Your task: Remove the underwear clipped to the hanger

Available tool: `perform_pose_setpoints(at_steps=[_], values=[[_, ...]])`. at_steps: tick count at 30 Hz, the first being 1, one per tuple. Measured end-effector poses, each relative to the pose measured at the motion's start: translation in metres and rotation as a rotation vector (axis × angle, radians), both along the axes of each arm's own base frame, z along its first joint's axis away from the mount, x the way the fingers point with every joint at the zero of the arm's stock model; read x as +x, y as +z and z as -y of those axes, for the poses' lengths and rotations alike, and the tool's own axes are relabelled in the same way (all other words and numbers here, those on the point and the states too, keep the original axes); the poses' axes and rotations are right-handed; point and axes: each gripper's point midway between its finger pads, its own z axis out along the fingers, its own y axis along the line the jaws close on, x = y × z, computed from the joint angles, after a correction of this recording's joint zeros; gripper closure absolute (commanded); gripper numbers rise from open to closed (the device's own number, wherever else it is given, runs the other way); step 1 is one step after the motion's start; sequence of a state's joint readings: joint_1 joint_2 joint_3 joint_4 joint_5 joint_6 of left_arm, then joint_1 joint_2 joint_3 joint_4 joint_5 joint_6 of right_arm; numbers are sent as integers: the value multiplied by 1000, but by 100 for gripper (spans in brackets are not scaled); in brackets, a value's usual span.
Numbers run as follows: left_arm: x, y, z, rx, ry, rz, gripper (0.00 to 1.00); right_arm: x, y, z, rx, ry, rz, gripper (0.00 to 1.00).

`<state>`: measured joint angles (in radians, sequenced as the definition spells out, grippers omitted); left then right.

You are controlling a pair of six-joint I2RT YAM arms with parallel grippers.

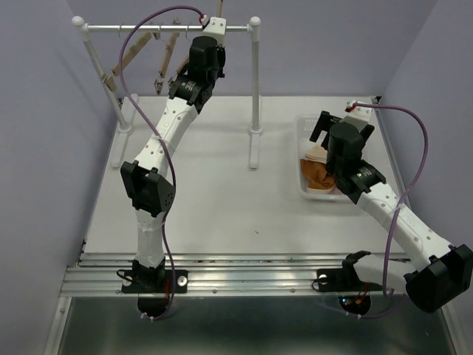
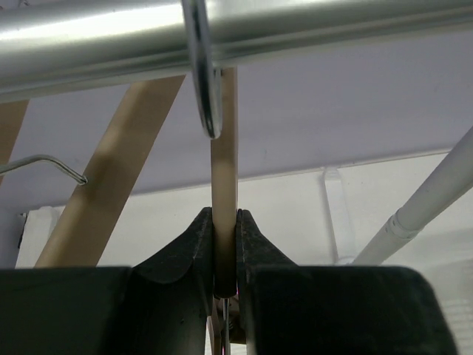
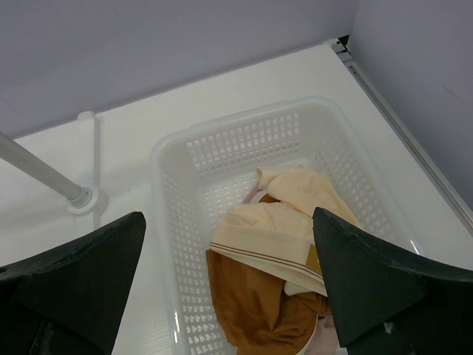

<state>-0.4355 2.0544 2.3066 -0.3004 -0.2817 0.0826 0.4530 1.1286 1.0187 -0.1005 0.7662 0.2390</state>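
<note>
Grip check first: left pincer (image 2: 224, 222) pinched narrow on a pale wooden hanger slat (image 2: 224, 170), right under the shiny metal rail (image 2: 295, 29). Other side, right pincer (image 3: 229, 274) spread wide, holding nothing, hovering over the white plastic lattice basket (image 3: 244, 122). All visible underwear down in there: cream pair (image 3: 273, 222) on top, rust-brown pair (image 3: 244, 296) underneath. Looks like wrap-up, honestly, going by the bare-looking hangers (image 1: 133, 55) from above. Next, probably: ease off the slat without yanking the hook, then back away. No readable brand or writing anywhere.
</note>
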Motion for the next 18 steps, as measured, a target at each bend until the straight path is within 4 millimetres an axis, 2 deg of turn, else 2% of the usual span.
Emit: perform_pose_setpoints(at_steps=[7,9,10,11,15,16,18], values=[[18,-9,-2,-9,-8,5,100,2,-4,-1,-4,0,-8,0],[20,-16,-1,-5,-14,-10,92,2,-5,-1,-5,0,-11,0],[19,-19,-1,-3,-17,-20,86,3,-5,-1,-7,-1,-13,0],[18,-21,0,-4,-19,-28,67,3,-6,-1,-7,0,-14,0],[14,-28,2,-26,-31,-51,39,4,-9,-2,-11,0,-22,0],[10,-33,2,-29,-35,-69,24,4,-9,-2,-11,-1,-22,0],[2,-38,1,-38,-40,-92,1,4,-8,-2,-10,-1,-21,0]])
